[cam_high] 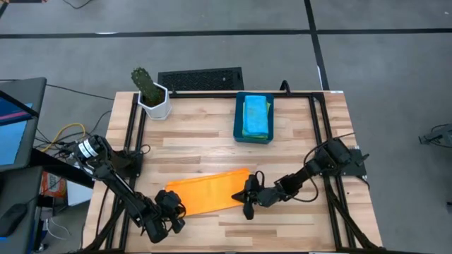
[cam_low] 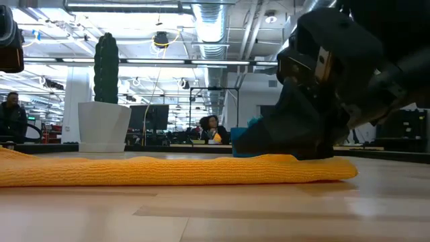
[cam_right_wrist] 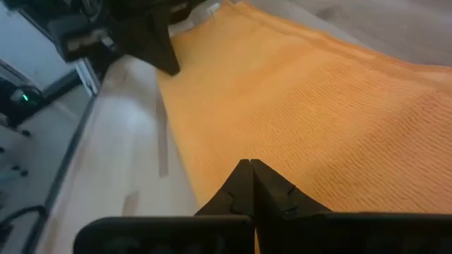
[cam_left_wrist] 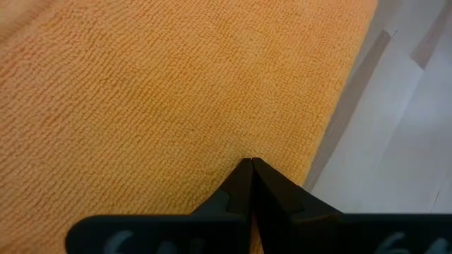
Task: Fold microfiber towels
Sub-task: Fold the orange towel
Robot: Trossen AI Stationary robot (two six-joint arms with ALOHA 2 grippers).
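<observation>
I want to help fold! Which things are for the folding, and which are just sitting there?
For the folding:
orange towel
left gripper, shut on the towel's edge
right gripper, shut on the towel's other end
folded towels in the bin

Just sitting there:
blue bin
cactus pot
keyboard

The orange towel (cam_low: 168,169) runs past the low view's left edge, its far end unseen.

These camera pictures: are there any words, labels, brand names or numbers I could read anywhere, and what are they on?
No text can be read in any view.
Left gripper: pale marks on its body, cut off by the picture's edge, unreadable.
Orange towel, blue bin, white pot: no print shows.
Room behind the table: any signs are too small to read.
</observation>
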